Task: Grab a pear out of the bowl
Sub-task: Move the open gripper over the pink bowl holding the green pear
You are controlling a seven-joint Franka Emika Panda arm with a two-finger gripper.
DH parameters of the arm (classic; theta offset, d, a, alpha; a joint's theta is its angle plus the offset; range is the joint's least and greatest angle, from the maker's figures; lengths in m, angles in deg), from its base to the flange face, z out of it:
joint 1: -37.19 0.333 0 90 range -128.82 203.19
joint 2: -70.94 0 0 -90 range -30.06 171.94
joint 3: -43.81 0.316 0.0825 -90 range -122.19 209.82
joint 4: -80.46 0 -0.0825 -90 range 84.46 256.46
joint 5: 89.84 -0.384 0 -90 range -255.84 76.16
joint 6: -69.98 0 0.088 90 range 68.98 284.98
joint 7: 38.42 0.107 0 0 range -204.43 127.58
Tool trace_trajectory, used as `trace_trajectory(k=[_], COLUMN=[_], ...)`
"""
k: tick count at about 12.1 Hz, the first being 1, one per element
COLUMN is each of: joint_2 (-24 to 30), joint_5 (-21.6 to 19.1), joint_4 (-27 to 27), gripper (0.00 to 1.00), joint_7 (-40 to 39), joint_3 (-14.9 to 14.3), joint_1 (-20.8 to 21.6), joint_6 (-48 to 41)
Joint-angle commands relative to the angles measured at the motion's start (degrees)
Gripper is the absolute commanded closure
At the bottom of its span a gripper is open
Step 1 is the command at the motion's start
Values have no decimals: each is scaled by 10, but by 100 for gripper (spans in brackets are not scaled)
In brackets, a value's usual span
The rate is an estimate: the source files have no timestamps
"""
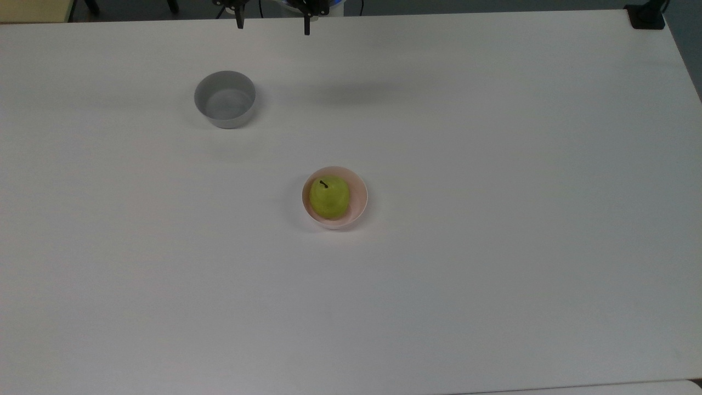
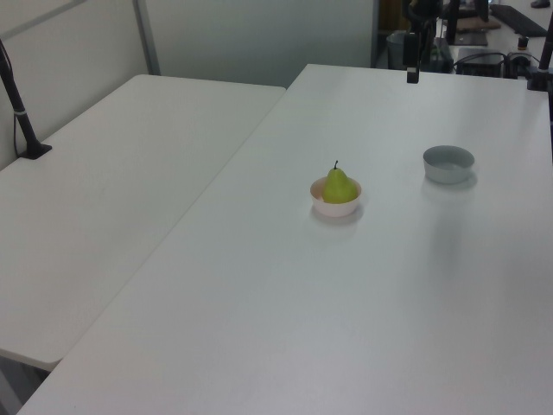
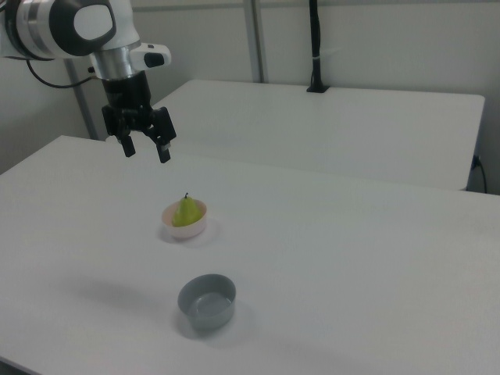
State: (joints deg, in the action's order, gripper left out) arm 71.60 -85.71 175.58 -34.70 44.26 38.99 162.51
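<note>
Here the end effector [image 3: 146, 149] hangs wide open, holding nothing.

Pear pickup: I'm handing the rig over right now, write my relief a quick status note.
Gripper: open, empty, raised above the table, away from both bowls.
Pear: upright, stem up, sitting in the pink bowl near the table's middle.
Grey bowl: empty, apart from the pink one; not part of the job.
Done: nothing yet.
Left: move over the pear, descend, close on it, lift it clear of the bowl.
</note>
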Motion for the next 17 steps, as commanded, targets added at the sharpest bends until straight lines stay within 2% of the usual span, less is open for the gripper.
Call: trace_trajectory(k=[1,5,17], joint_2=[6,-9,-154], joint_5=[-3,-3,-4], joint_4=[9,9,7], gripper=[0,0,0], joint_7=[-14,-15,-13], joint_3=[-3,-2,4], joint_1=[1,3,43], joint_6=[21,57,222])
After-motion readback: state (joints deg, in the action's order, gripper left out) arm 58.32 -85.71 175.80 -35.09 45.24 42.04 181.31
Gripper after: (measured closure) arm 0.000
